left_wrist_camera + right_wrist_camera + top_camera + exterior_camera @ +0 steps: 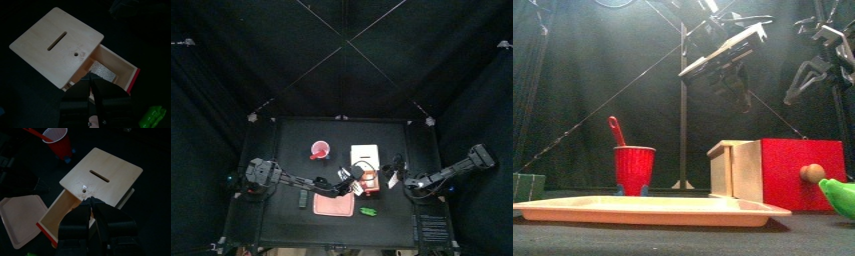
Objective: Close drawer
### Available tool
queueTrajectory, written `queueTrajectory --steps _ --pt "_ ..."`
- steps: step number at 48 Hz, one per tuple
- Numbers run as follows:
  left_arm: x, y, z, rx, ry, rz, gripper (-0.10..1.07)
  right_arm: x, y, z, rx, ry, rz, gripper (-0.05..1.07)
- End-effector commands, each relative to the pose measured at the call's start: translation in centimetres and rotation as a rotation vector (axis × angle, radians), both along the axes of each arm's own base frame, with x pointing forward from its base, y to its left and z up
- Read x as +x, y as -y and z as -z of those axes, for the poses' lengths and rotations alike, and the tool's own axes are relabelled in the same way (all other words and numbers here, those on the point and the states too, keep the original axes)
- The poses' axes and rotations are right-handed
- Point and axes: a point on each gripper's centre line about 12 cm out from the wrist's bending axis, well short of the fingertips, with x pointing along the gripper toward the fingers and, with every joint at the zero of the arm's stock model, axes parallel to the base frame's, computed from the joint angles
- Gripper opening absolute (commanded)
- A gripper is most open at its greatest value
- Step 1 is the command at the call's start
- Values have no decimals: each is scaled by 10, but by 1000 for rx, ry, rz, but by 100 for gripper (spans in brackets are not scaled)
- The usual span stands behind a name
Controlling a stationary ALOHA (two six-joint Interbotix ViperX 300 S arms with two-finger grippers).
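Observation:
The drawer [110, 70] stands pulled out of its light wooden box [57, 42]. It has an orange-brown tray and a red front [796, 170] with a round knob [812, 172]. In the top view the drawer [369, 181] points toward the table's front edge. My left gripper [93, 82] hovers just above the drawer's open end, and in the top view the left gripper [349, 184] sits at the drawer's left. My right gripper [87, 202] hangs just right of the box. In the top view the right gripper [393, 182] is at the drawer's right. Neither holds anything that I can see.
A red cup [319, 151] with a stick in it stands left of the box. A shallow pinkish tray [337, 204] lies at the front left. A small green object [368, 211] lies in front of the drawer. Black curtains ring the table.

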Motion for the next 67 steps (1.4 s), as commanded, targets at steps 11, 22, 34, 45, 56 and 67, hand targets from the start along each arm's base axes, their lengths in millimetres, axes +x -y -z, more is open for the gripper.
queueTrajectory --steps 11,22,34,45,56,67 --pt "-2 -16 -26 17 52 -19 43 4 -1 0 42 9 -23 51" --pt "-3 -55 -23 21 45 -95 43 3 -6 4 49 5 -61 51" --pt "-3 -109 -20 -1 71 -160 43 4 -35 11 61 7 -258 51" --pt "0 -154 -8 -52 116 -179 43 3 -54 26 73 -41 -426 51" --pt "2 -185 2 -64 155 -137 43 7 -60 39 52 -99 -478 51" --pt "6 -201 13 -60 175 -57 43 17 -69 45 22 -139 -529 51"
